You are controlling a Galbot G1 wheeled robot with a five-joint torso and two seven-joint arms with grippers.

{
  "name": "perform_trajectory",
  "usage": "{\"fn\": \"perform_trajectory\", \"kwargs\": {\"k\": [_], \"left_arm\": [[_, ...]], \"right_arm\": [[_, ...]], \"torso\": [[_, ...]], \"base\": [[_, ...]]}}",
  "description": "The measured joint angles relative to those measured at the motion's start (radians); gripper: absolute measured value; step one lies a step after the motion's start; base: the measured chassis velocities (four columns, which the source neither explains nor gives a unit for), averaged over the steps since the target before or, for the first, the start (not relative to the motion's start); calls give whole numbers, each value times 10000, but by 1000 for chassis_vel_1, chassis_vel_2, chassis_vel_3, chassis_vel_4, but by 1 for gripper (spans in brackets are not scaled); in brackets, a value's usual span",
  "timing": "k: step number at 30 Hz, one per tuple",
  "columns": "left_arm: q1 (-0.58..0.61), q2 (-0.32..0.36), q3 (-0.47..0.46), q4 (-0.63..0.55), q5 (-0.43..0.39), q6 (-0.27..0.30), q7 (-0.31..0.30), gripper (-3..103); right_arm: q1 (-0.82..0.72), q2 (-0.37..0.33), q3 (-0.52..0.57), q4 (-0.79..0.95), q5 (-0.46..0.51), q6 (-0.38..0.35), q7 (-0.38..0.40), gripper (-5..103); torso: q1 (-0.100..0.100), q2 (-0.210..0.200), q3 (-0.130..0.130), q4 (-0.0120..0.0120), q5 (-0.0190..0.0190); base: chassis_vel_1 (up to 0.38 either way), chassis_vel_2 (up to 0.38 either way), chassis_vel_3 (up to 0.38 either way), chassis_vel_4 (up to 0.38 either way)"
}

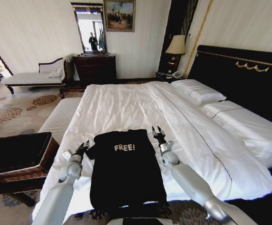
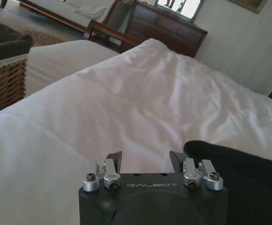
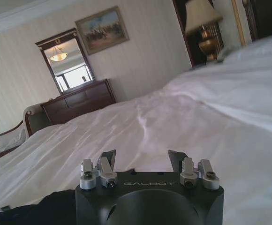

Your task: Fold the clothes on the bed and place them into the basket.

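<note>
Here, black T-shirt (image 1: 126, 168) flat on bed (image 1: 126, 105), both grippers (image 1: 83, 149) (image 1: 157, 132) flanking, fingers apart, basket (image 1: 18, 157) left

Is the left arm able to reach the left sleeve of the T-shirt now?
Probably yes: the left tool is open beside the T-shirt sleeve on the bed, with nothing between them.

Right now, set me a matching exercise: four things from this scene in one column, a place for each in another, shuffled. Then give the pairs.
Things:
1. T-shirt
2. basket
3. left tool
4. right tool

Places:
A. on the wooden bench beside the bed, on the robot's left
B. by the shirt's right sleeve, open
C. flat on the duvet, lettering up
D. by the shirt's left sleeve, open

Pairs: 1-C, 2-A, 3-D, 4-B
</note>
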Motion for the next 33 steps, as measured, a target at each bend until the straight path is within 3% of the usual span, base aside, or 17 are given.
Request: {"fn": "perform_trajectory", "kwargs": {"k": [1, 2, 4, 6, 9, 12, 24, 33], "left_arm": [[0, 0, 0, 0, 0, 0, 0, 62], [417, -112, -145, -269, 164, 93, -16, 68], [1051, -309, -365, -611, 438, -52, 480, 78], [1211, -372, -445, -718, 482, -111, 658, 78], [1840, -867, -901, -1371, 551, -455, 1439, 94], [1989, -1217, -1082, -1767, 554, -617, 1577, 99], [2243, -1738, -1057, -2494, 871, -767, 1525, 100], [2222, -1672, -1058, -2676, 705, -745, 1344, 100]], "right_arm": [[0, 0, 0, 0, 0, 0, 0, 61], [-529, -103, 229, 920, 1016, -474, 365, 66], [-1093, -133, 476, 1752, 1967, -980, 631, 78], [-1171, -105, 486, 1841, 2136, -1063, 647, 78], [-1276, 221, 492, 1930, 3175, -1434, 740, 94], [-1280, 430, 489, 1957, 3586, -1581, 849, 99], [-1247, 1290, 342, 1527, 3522, -1663, 867, 103], [-1279, 1427, 249, 1332, 3252, -1619, 862, 93]], "torso": [[0, 0, 0, 0, 0], [-1, 1, 0, 4, 4], [-2, 1, -2, -11, -7], [-2, 1, -1, -11, -5], [-1, 1, -1, 0, 2], [-1, -1, 1, -3, 3], [2, -2, 1, -5, 1], [2, -1, 1, -5, 1]], "base": [[0, 0, 0, 0], [0, 0, 0, 0], [0, 0, 0, 0], [0, 0, 0, 0], [0, 0, 0, 0], [0, 0, 0, 0], [0, 0, 0, 0], [0, 0, 0, 0]]}}
